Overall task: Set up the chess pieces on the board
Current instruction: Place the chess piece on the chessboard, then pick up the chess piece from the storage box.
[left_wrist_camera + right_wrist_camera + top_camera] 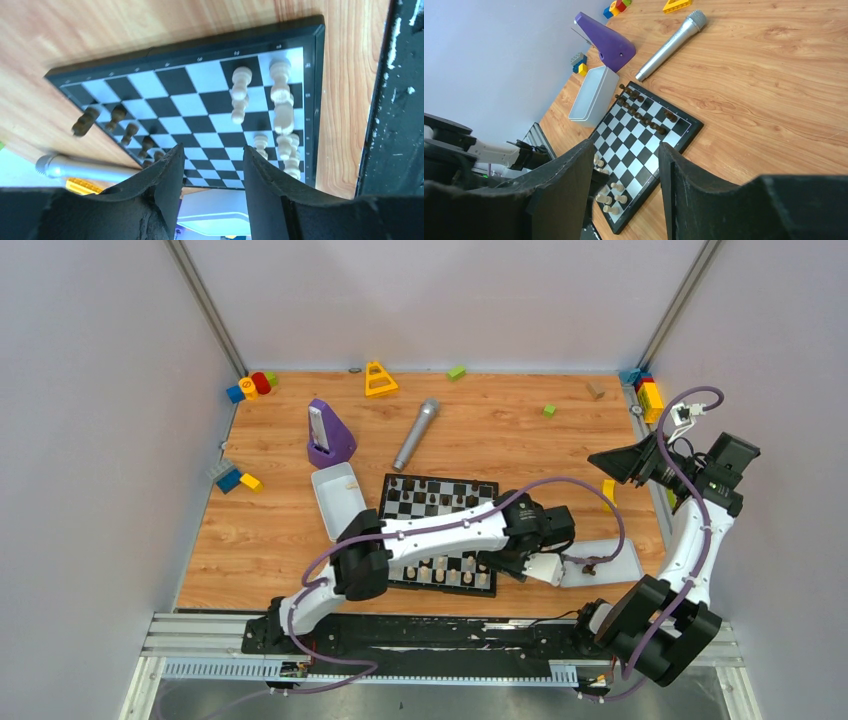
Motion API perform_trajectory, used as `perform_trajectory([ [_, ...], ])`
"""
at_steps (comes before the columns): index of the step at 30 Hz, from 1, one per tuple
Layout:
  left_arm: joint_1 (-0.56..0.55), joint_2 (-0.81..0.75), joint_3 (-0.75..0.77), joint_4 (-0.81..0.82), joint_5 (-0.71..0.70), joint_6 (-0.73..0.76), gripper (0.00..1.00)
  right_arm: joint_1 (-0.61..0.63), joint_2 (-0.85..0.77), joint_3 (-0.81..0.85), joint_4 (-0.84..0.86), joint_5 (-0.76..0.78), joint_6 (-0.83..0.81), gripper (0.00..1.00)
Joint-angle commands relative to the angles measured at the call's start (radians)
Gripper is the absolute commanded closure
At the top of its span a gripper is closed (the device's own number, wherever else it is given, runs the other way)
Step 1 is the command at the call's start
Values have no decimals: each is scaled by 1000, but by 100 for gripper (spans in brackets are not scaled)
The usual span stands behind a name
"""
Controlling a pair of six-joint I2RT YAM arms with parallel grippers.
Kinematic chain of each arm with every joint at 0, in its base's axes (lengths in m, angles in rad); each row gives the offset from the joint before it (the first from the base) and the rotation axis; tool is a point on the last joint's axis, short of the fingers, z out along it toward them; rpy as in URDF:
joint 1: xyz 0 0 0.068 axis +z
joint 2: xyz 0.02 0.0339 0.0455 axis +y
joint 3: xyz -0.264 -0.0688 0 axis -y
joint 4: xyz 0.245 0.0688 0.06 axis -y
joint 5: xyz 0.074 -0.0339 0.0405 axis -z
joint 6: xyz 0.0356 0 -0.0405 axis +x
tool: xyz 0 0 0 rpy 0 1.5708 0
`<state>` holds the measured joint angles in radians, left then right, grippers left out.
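Fingers (167,185) on your left arm hang open and empty by the board (200,107) — right fingers (569,190) too; white pieces (282,115) need more fetched.

My overhead camera looks down on the whole table (520,440) from above its near edge. The left wrist view sits close over the chessboard (170,80), and the right wrist view shares it from farther off.

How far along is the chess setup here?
Dark pieces stand on the far rows of the chessboard, light pieces on the near rows, both with gaps. Nothing in hand: left gripper and right gripper are open and empty. The gaps need filling.
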<state>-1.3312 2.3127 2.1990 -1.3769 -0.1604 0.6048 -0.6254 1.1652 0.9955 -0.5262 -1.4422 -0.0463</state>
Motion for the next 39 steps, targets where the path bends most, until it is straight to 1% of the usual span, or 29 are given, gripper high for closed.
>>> perform_trajectory([
  [1, -11, -194, -69, 84, 4, -11, 44, -7, 10, 1, 5, -22, -22, 49],
  [4, -6, -273, -158, 139, 17, -22, 41, -7, 15, -3, 7, -25, -28, 49],
  [5, 1, -311, -213, 168, 23, -26, 39, -7, 17, -5, 7, -25, -31, 49],
  [7, 22, -354, -257, 202, 56, -32, 37, -7, 23, -6, 7, -24, -36, 49],
  [14, 137, -413, -355, 270, 273, -57, 39, -7, 48, -8, 8, -9, -51, 49],
  [17, 178, -433, -392, 293, 316, -77, 40, -7, 55, -11, 6, -1, -58, 49],
  [21, 252, -521, -490, 352, 338, -108, 40, -8, 58, -12, 6, 5, -64, 49],
  [25, 377, -641, -607, 408, 331, -154, 38, -5, 51, -13, 6, 15, -69, 49],
  [27, 463, -687, -661, 414, 319, -181, 37, -5, 43, -14, 6, 18, -70, 49],
  [28, 532, -713, -698, 414, 315, -196, 37, -4, 39, -15, 6, 18, -70, 49],
  [29, 567, -726, -715, 415, 308, -201, 37, -4, 36, -15, 6, 18, -72, 49],
  [31, 717, -762, -797, 420, 313, -200, 37, -2, 36, -15, 6, 16, -72, 49],
  [32, 755, -786, -818, 430, 321, -184, 38, -1, 38, -15, 5, 16, -72, 49],
  [33, 827, -813, -862, 437, 338, -173, 38, 1, 41, -14, 5, 14, -72, 49],
  [34, 861, -827, -882, 457, 346, -146, 38, 2, 43, -14, 6, 13, -72, 49],
  [35, 926, -851, -923, 470, 361, -132, 38, 4, 45, -13, 5, 11, -72, 49],
  [37, 999, -883, -979, 520, 373, -80, 38, 6, 47, -14, 5, 11, -72, 49],
  [39, 1049, -906, -1029, 568, 387, -18, 38, 8, 47, -14, 4, 10, -72, 49],
])
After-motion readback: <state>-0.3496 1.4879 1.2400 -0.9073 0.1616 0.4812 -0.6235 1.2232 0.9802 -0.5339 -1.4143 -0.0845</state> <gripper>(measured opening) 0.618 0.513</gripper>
